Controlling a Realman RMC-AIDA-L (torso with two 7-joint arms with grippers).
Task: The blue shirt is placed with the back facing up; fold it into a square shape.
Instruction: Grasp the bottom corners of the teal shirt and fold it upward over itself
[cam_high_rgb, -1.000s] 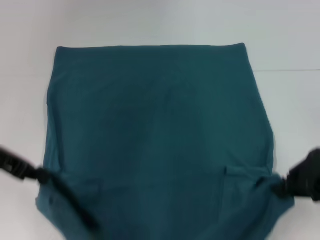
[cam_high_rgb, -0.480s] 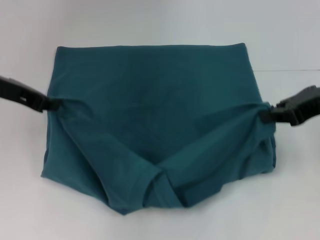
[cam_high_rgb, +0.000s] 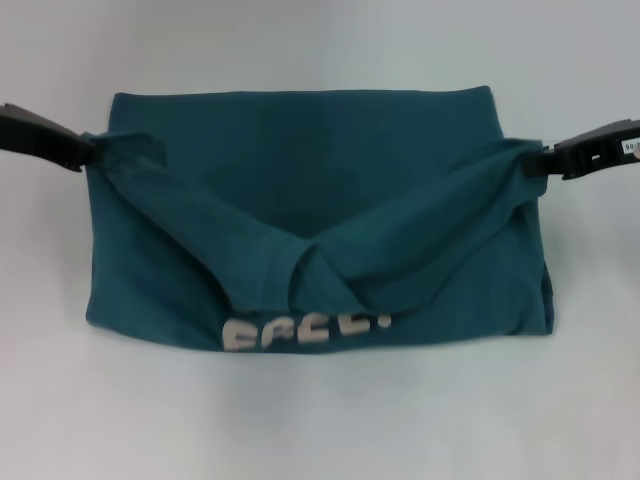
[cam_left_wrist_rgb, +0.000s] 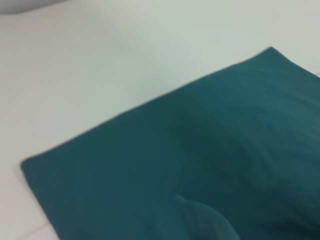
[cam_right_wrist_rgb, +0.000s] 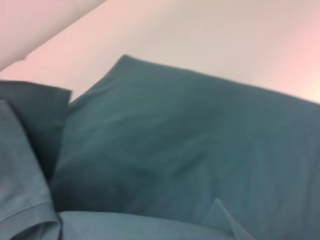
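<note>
While the blue shirt (cam_high_rgb: 320, 190) lies spread across the white counter (cam_high_rgb: 320, 420) in the head view, each hand grips one side of it. The left hand (cam_high_rgb: 88, 152) sits at the shirt's left edge, pinching a bunched corner of fabric that rises to its fingertips. The right hand (cam_high_rgb: 545, 162) sits at the shirt's right edge, pinching a gathered fold in the same way. From each hand a lifted band of cloth slopes down and inward, and the two bands meet midway between the hands, on the side nearer the robot. There the ribbed collar (cam_high_rgb: 295, 262) shows where the bands cross. Just below it, white printed letters (cam_high_rgb: 305, 332) run along the shirt's near edge; what they spell cannot be made out. Beyond the hands, the far edge of the shirt lies flat and straight on the counter.

In the left wrist view, the blue shirt (cam_left_wrist_rgb: 200, 155) fills the lower part of the picture as a smooth flat sheet on the pale counter (cam_left_wrist_rgb: 100, 60). The hand itself is out of sight.

In the right wrist view, the blue shirt (cam_right_wrist_rgb: 190, 140) lies flat across most of the picture, with a raised fold and a stitched hem (cam_right_wrist_rgb: 30, 210) at one side. Pale counter (cam_right_wrist_rgb: 225, 40) lies beyond it.
</note>
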